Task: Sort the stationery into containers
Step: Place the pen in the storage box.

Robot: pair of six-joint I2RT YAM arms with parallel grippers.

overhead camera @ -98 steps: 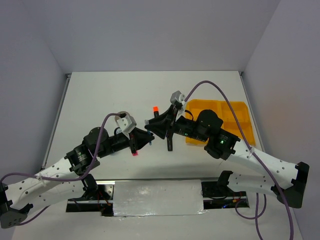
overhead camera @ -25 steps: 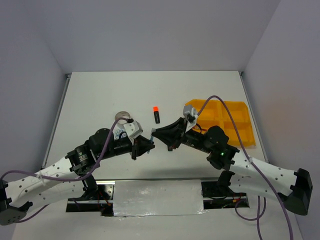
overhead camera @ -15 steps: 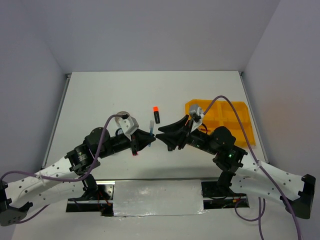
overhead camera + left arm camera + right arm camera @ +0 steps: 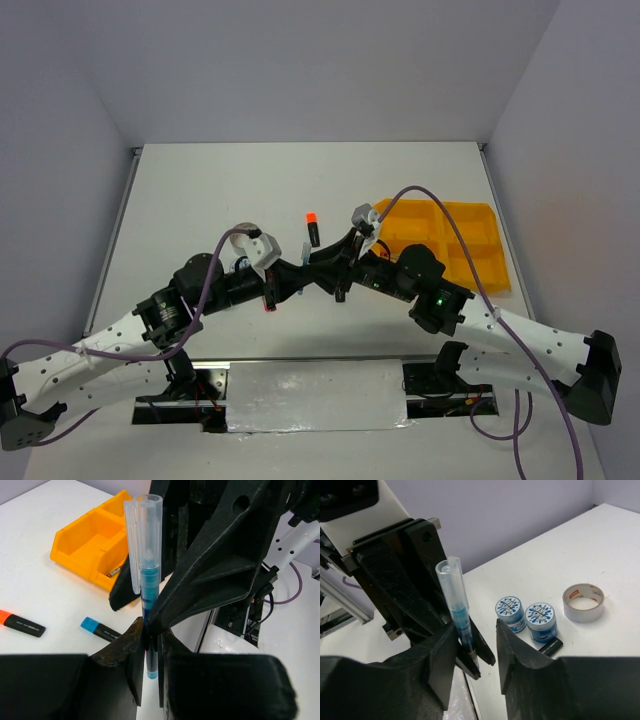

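Your right gripper [image 4: 475,647] has come down a little over the last half second and now meets the left gripper [image 4: 150,645] near the table's middle. Its jaws stand parted on either side of the blue pen [image 4: 149,580]. The left gripper is clenched on that pen's lower end, the capped end sticking out past its fingertips. Just beyond on the left, two blue-white tubs [image 4: 510,613] sit side by side, with the grey tape ring [image 4: 583,602] next to them. Farther off lie the blue-capped highlighter [image 4: 100,628] and the orange-capped highlighter [image 4: 312,228], and the yellow-orange tray [image 4: 470,235] sits at the right.
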